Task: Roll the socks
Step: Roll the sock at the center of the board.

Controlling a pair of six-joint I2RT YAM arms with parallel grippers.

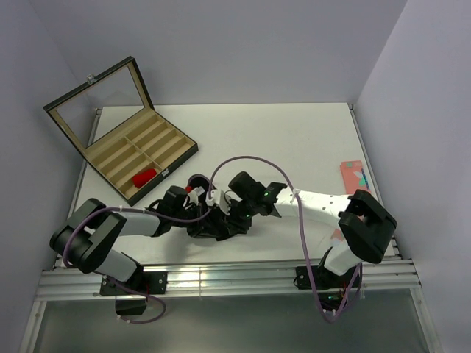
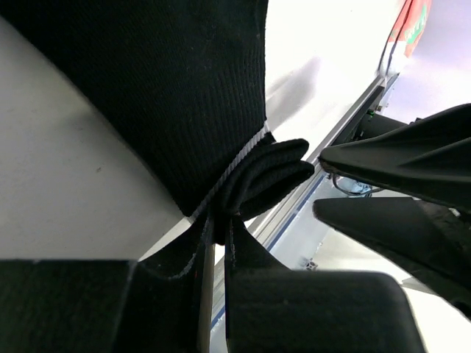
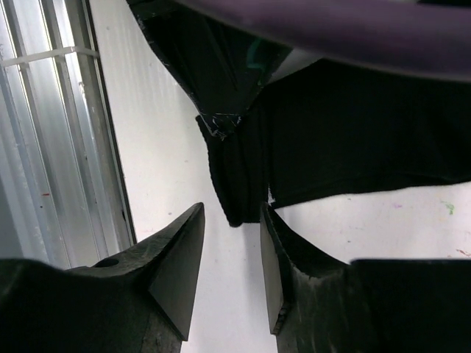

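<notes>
The black sock [image 2: 169, 88] lies near the table's front edge, one end folded into a thick roll [image 3: 239, 176]. My left gripper [image 2: 218, 220] is shut on that folded end, fabric pinched between its fingers. In the top view both grippers meet over the sock [image 1: 213, 224]: the left gripper [image 1: 202, 212] comes in from the left, the right gripper [image 1: 234, 217] from the right. My right gripper [image 3: 232, 220] stands open, its tips just short of the roll with nothing between them. The red sock [image 1: 145, 176] lies bunched in a compartment of the box.
An open wooden box [image 1: 165, 158] with a glass lid stands at the back left. A salmon-pink sock [image 1: 353, 175] lies at the table's right edge. The metal rail of the front edge [image 3: 66, 147] runs close beside the grippers.
</notes>
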